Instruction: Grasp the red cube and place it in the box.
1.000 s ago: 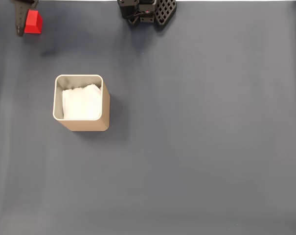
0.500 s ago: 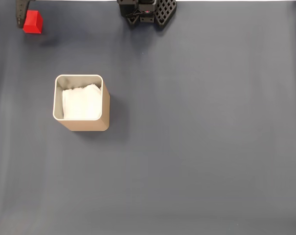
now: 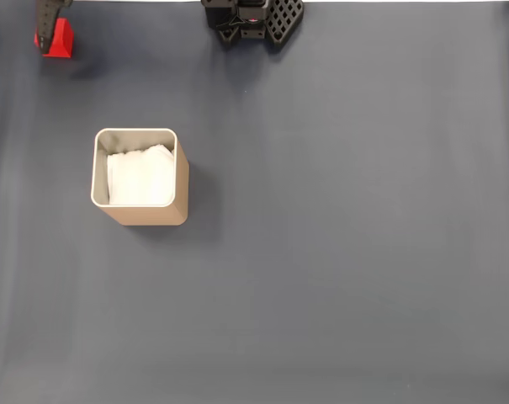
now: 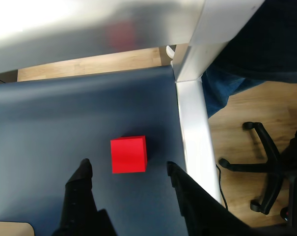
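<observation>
Only the wrist view shows the tool (image 4: 126, 168) spread open around the red cube (image 4: 129, 154), not touching it.

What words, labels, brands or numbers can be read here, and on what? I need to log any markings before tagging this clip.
None can be read.
The red cube has plain faces, no print.
The box shows no label on its tan wall or rim.
The dark mat is unmarked.
The gripper fingers, standing open just short of the cube, carry no lettering.
The arm's black base shows nothing legible at this size.
</observation>
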Available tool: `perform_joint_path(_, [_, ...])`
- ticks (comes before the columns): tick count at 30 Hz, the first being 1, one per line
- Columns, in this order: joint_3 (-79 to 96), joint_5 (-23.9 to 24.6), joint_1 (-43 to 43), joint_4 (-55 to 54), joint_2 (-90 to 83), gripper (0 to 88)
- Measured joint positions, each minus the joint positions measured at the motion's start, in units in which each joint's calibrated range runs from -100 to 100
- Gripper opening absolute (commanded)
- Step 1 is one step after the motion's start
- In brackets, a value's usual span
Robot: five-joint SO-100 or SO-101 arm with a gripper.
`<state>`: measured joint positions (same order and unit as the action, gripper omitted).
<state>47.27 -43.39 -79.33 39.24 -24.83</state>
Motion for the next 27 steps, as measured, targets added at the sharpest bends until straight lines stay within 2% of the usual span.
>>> perform_joint_path(27, [3.6,1.9,1.1,-3.7,0.4,38.8])
